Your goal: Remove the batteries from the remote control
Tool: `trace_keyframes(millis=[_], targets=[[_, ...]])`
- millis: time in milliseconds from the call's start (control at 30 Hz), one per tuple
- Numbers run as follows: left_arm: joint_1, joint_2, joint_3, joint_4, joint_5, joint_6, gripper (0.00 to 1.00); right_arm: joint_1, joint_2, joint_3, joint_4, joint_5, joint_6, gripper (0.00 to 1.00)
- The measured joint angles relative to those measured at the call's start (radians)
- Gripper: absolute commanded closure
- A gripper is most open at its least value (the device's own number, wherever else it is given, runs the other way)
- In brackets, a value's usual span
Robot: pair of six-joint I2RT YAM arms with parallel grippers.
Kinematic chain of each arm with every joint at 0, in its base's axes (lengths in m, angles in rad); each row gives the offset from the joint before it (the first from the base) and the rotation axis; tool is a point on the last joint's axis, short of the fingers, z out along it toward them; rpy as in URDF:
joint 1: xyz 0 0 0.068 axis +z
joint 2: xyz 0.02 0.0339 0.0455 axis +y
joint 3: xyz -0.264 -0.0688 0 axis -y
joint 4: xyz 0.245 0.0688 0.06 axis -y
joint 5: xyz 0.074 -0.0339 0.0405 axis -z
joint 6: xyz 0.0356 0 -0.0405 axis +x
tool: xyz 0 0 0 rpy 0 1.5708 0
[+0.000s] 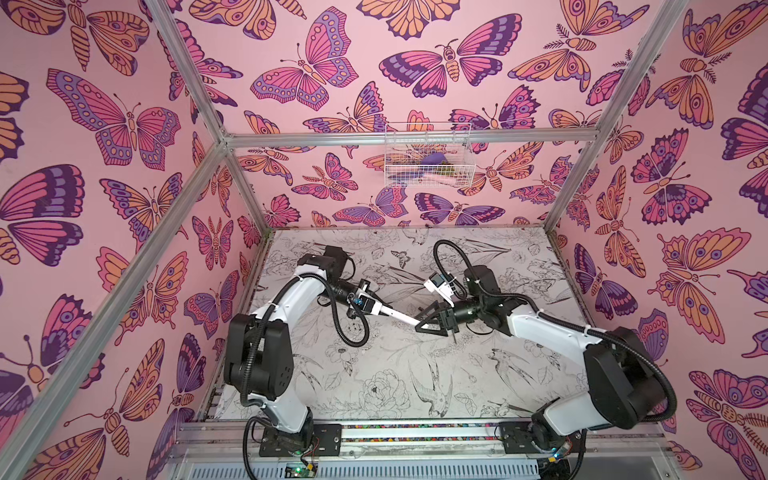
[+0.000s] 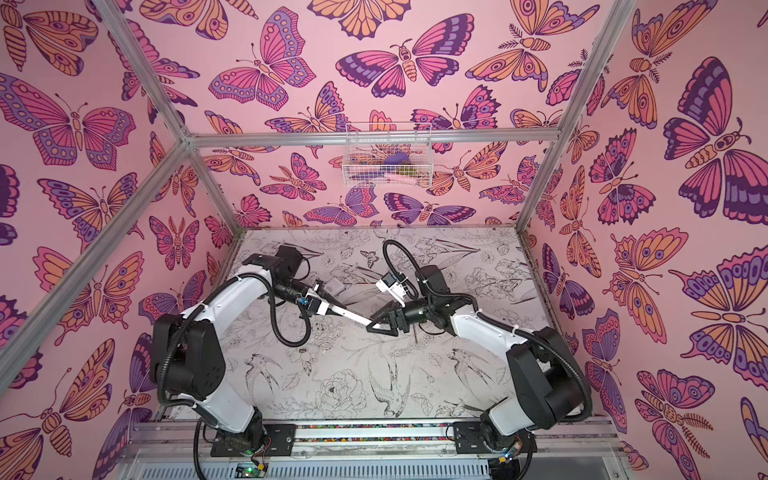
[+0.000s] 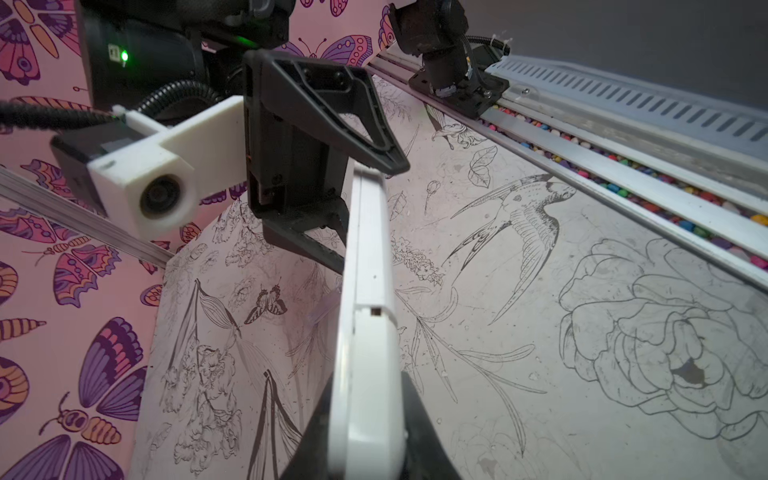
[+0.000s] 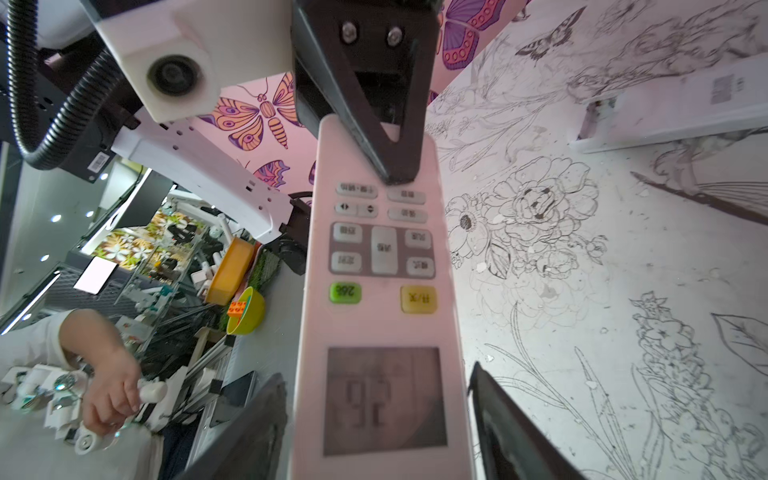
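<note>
The remote control (image 4: 382, 291) is hanging in the air, clear of the worktop (image 1: 374, 374) beneath it, with an arm at each end. The left gripper (image 3: 368, 415) is clamping the remote's button end, its jaws narrow and pressing on the two broad faces. The right gripper (image 4: 378, 374) is sitting around the display end with its jaws wide and a gap showing on either side of the remote, so it is holding nothing. No batteries are showing; I am judging that they are sitting inside the remote, behind its back cover. A pale object with a label is lying on the worktop beyond the held remote.

This is looking like a handover to the left arm. To do it well, the left grip should be bearing the whole weight, and the right gripper should be backing straight off along the remote's length so that neither jaw is knocking it askew
</note>
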Motion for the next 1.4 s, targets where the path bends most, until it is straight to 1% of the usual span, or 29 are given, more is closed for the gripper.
trace_keyframes(millis=[133,233,333,433,567,667,800,867,967,1200,1300,1400], targets=[[0.000,-0.026,-0.026,0.003,0.001,-0.187,1.00,-0.022,-0.128,-0.082,0.058,0.087,0.000,0.20],[0.000,-0.052,-0.061,0.029,0.002,-0.412,1.00,-0.022,-0.205,-0.149,0.124,0.162,0.003,0.20],[0.000,-0.074,-0.107,0.098,0.006,-0.684,1.00,-0.022,-0.246,-0.215,0.201,0.243,0.017,0.20],[-0.002,-0.097,-0.181,0.214,-0.003,-0.982,1.00,-0.022,-0.259,-0.281,0.284,0.327,0.038,0.20],[-0.014,-0.108,-0.262,0.372,-0.088,-1.376,1.00,-0.022,-0.257,-0.333,0.356,0.391,0.071,0.20],[-0.019,-0.134,-0.345,0.501,-0.129,-1.600,1.00,-0.022,-0.234,-0.357,0.433,0.410,0.106,0.21],[-0.019,-0.150,-0.439,0.628,-0.121,-1.754,1.00,-0.022,-0.139,-0.369,0.523,0.409,0.176,0.22],[-0.019,-0.150,-0.482,0.686,-0.106,-1.803,1.00,-0.022,-0.087,-0.370,0.566,0.410,0.229,0.23],[-0.019,-0.149,-0.507,0.750,-0.065,-1.858,1.00,-0.022,-0.030,-0.375,0.633,0.413,0.297,0.25],[-0.022,-0.145,-0.508,0.887,0.010,-1.955,1.00,-0.022,0.071,-0.381,0.758,0.392,0.410,0.25],[-0.026,-0.134,-0.508,0.915,0.030,-1.971,1.00,-0.021,0.146,-0.385,0.856,0.365,0.470,0.26],[-0.034,-0.110,-0.508,0.928,0.039,-1.988,1.00,-0.014,0.228,-0.385,0.953,0.344,0.531,0.30]])
